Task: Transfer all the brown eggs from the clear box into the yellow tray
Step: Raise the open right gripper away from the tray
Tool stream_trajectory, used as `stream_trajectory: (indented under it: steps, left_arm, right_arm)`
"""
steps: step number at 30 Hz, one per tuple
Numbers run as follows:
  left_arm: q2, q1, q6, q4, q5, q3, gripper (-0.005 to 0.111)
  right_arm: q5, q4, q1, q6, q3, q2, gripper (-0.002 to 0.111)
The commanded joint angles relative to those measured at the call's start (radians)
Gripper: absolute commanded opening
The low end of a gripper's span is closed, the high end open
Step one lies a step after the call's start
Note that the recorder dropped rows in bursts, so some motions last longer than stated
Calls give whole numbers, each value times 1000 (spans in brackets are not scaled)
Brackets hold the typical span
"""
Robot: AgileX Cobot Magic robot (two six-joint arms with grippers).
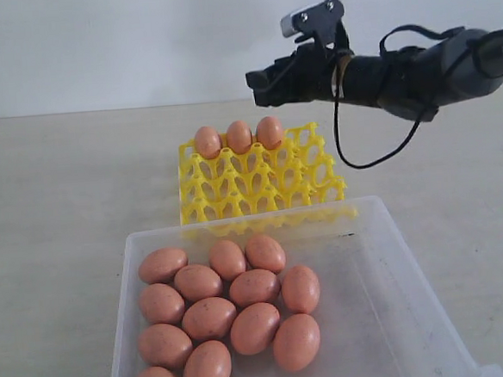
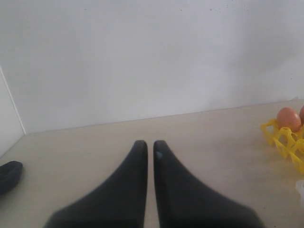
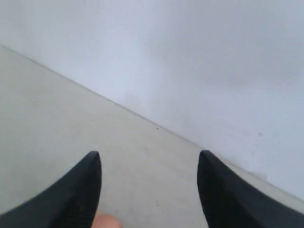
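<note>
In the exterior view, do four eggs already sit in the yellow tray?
No, only three brown eggs sit in the yellow tray, all in its far row.

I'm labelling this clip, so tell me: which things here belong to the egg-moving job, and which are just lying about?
Job: brown eggs, thirteen in the clear box, three in the yellow tray; right gripper, open above the tray.
Lying about: a dark object in the left wrist view, unidentifiable; the table is merely support.
</note>
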Motion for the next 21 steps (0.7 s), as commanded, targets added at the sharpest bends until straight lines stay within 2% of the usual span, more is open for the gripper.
stream_trajectory:
  steps: [1, 3, 5, 7, 9, 14, 18, 21]
  left_arm:
    - [-3, -6, 3, -3, -5, 4, 4]
    - [-3, -6, 3, -3, -5, 4, 4]
    - [-3, -6, 3, -3, -5, 4, 4]
    - [-3, -6, 3, -3, -5, 4, 4]
    - [-3, -6, 3, -3, -5, 4, 4]
    - [-3, -6, 3, -3, -3, 4, 4]
    - [-3, -6, 3, -3, -3, 4, 4]
    - [-3, -6, 3, -3, -3, 4, 4]
  right_arm:
    - [158, -110, -2, 152, 0, -122, 54]
    - [293, -255, -2, 308, 0, -190, 54]
    - [475, -427, -2, 572, 8, -264, 54]
    - [584, -519, -2, 711, 44, -342, 52]
    - [646, -525, -2, 721, 93, -425, 44]
    - [665, -525, -2, 634, 257, -667, 0]
    - [736, -525, -2, 566, 383, -820, 0]
    - [848, -525, -2, 445, 465, -915, 0]
